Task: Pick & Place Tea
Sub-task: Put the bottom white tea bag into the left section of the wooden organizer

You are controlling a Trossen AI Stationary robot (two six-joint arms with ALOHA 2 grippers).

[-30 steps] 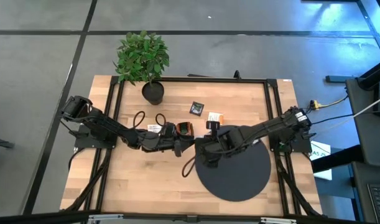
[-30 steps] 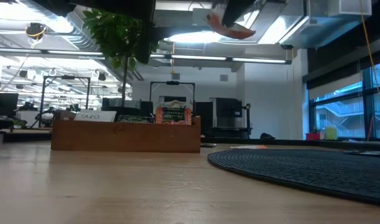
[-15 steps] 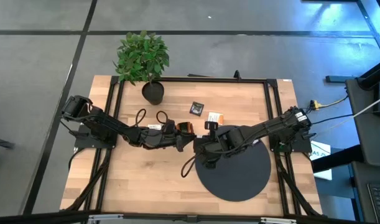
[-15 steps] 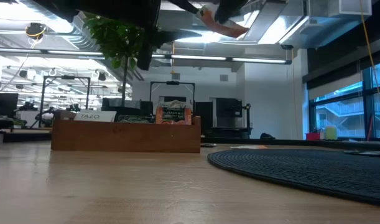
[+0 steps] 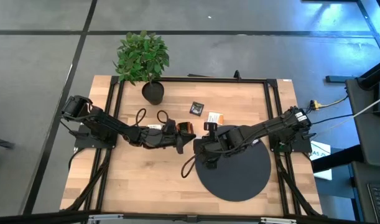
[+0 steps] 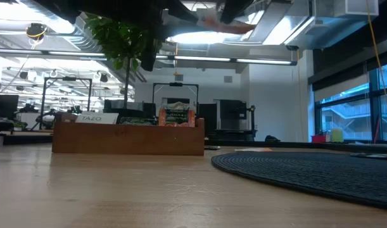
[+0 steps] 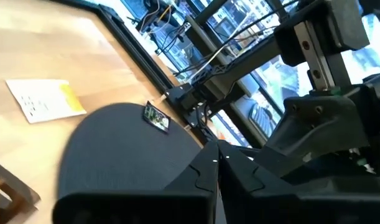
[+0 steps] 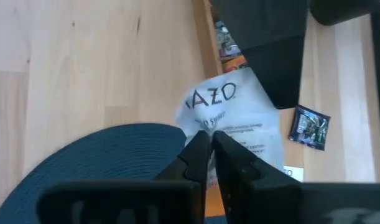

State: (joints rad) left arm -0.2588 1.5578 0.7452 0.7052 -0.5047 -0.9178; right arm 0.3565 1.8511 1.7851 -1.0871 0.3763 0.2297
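Observation:
A white tea sachet with dark print hangs in the air above the table's middle, seen in the low view as a pale orange-white flake. My right gripper comes from the right and is shut on it. My left gripper comes from the left to meet it there, fingers shut. Two loose sachets lie on the wood behind them, one dark and one white and orange. The wooden tray stands under my left arm, with sachets upright in it. My left gripper comes level from the table's left. One dark finger covers the sachet's far corner; the finger hides the pinch itself. The sachet is clear of the table. My right gripper pinches the sachet's near edge between its two fingertips, coming from the table's right. The sachet sticks out beyond the fingers, lifted well clear of table and tray.
A large black round mat lies at the near right, under my right arm. A potted plant stands at the far left corner. Bare wood is free at the near left. A black frame rims the table.
My left gripper has hardly moved, beside my right gripper, but has closed at the sachet's far corner. The sachet, tilted down before, now lies nearly level and has shifted slightly left. My right arm has hardly moved.

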